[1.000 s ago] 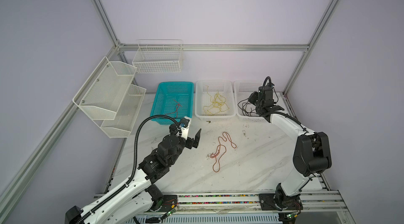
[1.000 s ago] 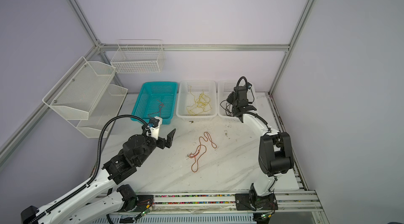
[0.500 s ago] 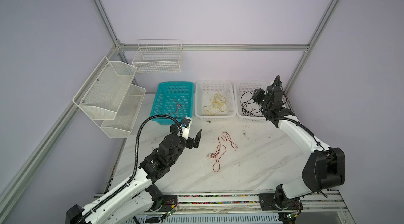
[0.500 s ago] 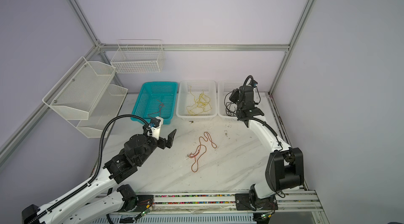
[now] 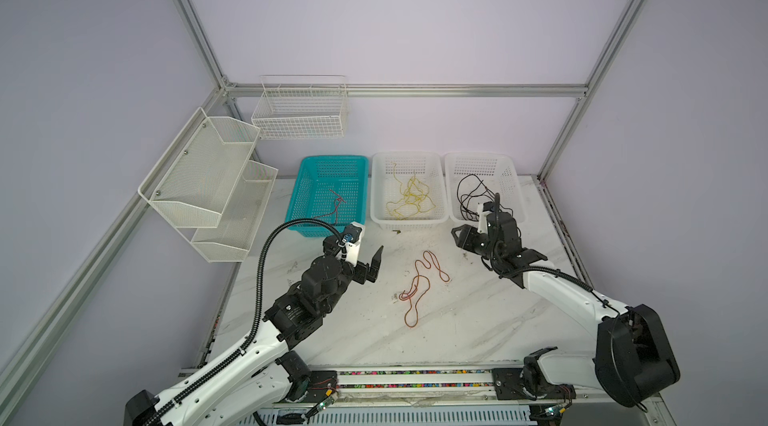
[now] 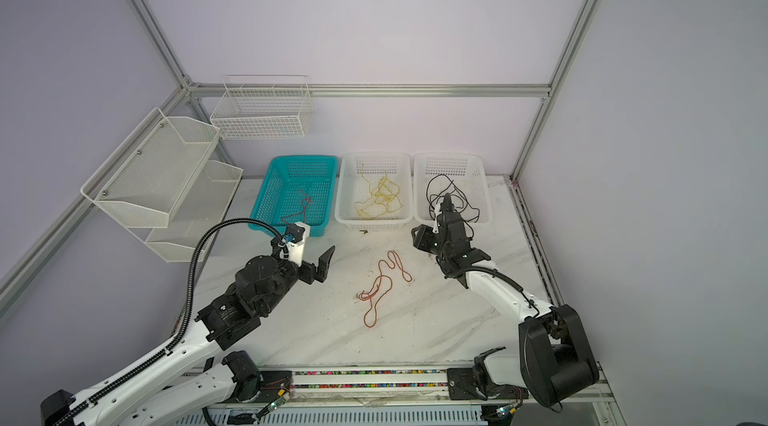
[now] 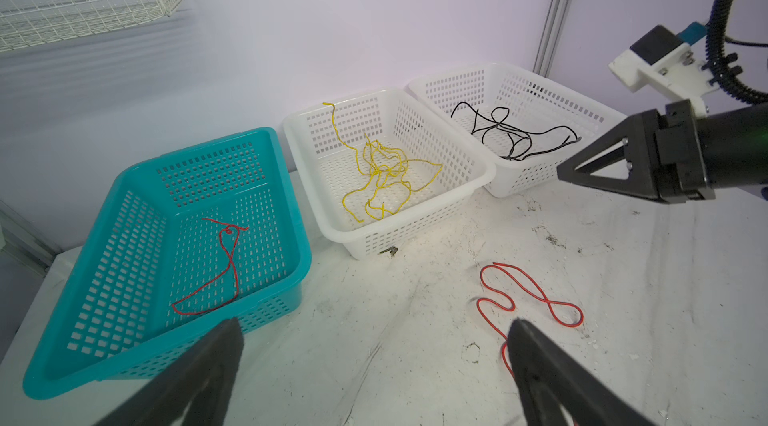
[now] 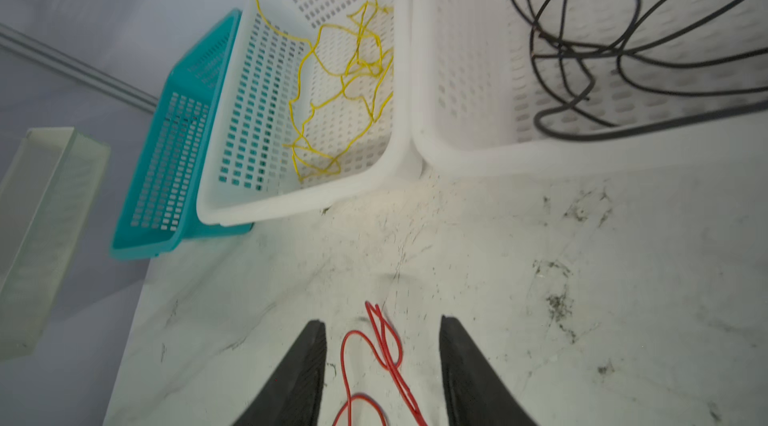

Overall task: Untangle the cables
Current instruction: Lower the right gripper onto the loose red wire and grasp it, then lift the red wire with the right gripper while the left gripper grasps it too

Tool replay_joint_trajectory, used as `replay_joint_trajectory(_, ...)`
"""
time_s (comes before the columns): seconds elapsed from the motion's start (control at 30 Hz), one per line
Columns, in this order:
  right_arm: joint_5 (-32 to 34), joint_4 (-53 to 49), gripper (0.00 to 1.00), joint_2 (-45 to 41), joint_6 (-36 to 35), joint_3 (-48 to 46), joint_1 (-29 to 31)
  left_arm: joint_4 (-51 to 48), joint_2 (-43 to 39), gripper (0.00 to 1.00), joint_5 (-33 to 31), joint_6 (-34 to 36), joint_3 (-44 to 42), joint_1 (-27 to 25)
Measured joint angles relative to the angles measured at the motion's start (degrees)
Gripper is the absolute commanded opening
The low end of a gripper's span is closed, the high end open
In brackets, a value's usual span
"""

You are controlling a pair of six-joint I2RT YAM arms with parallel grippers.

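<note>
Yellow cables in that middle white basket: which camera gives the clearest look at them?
The left wrist view: there the yellow cables are large and sharp, each loop traceable. The right wrist view shows them too, but blurrier and slanted. In both top views they are only a small thin tangle.

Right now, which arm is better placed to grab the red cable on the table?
Probably right: the right gripper, open, frames the red cable between its fingers; the left gripper aims beside it.
</note>
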Motion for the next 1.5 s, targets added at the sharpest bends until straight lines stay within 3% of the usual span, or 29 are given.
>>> replay_joint_trajectory(0.6,-3.04,6.29,0.41,12.74,-2.99,-4.09,5.22,-0.85,0.24,1.00,0.02,0.02,0.00,0.00)
replay_joint_trajectory(1.0,-2.47,9.64,0.11,17.18,-5.55,-4.15,5.68,-0.87,0.87,1.00,0.63,0.04,0.00,0.00)
replay_joint_trajectory(1.1,-2.56,9.92,0.00,17.14,-5.68,-4.13,5.70,-0.87,1.05,1.00,0.83,0.07,0.00,0.00)
replay_joint_trajectory(1.27,-2.38,8.94,0.00,14.36,-6.23,-4.11,5.73,-0.92,1.40,1.00,1.11,0.07,0.00,0.00)
replay_joint_trajectory(1.5,-2.16,4.81,0.00,2.60,-6.91,-2.86,6.03,-0.98,1.42,1.00,1.29,0.04,0.00,0.00)
